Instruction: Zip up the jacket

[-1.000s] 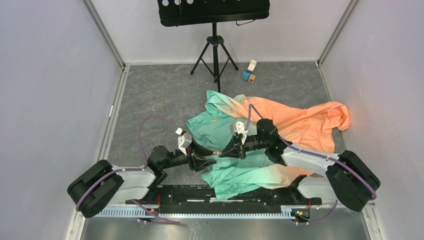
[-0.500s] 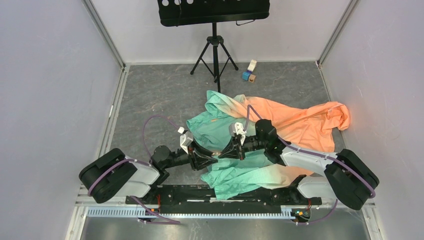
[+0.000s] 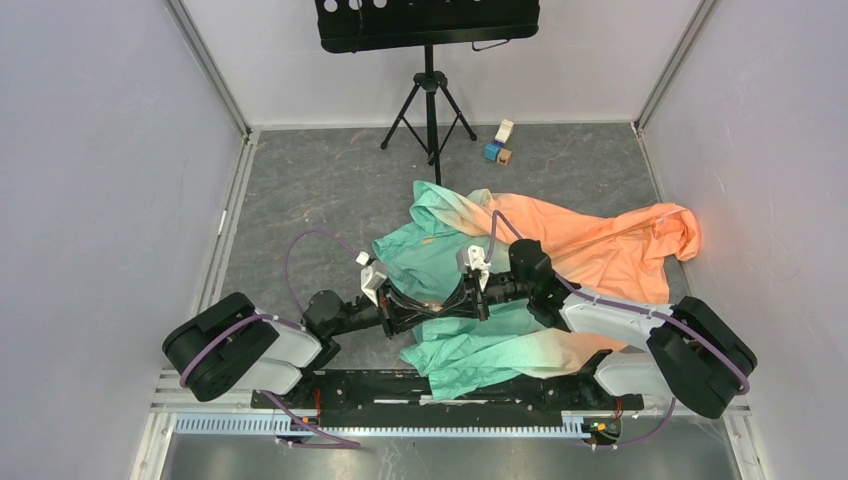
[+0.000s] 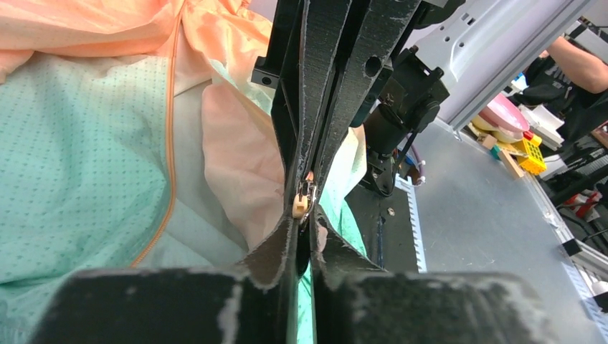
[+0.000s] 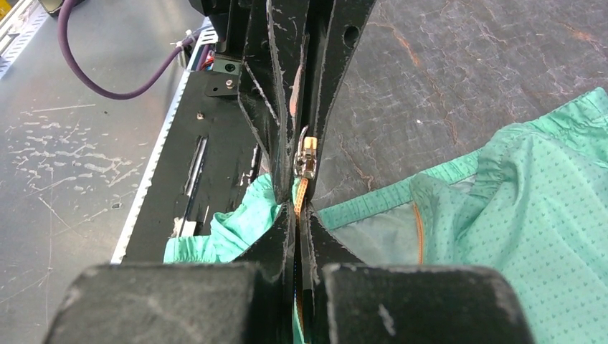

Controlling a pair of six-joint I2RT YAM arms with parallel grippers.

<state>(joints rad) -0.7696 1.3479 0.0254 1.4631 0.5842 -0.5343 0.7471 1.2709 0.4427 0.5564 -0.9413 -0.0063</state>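
Note:
The jacket (image 3: 600,250) lies crumpled on the grey floor, mint green near the arms and peach-orange to the right. My left gripper (image 3: 434,305) and right gripper (image 3: 450,303) meet tip to tip over its green part. In the left wrist view the left gripper (image 4: 305,221) is shut, pinching the zipper just behind the beige-tabbed slider (image 4: 302,201), with green cloth between its fingers. In the right wrist view the right gripper (image 5: 297,213) is shut on the orange zipper tape (image 5: 300,193) just below the slider (image 5: 307,159). An orange zipper line (image 4: 169,143) runs across the cloth.
A black music stand (image 3: 430,90) stands at the back, with small blocks (image 3: 499,146) on the floor to its right. White walls close in both sides. The black mounting rail (image 3: 400,385) runs along the near edge, partly under the jacket's hem.
The left gripper has stayed at the right gripper's tips and its jaws have closed. The right gripper has stayed shut in place.

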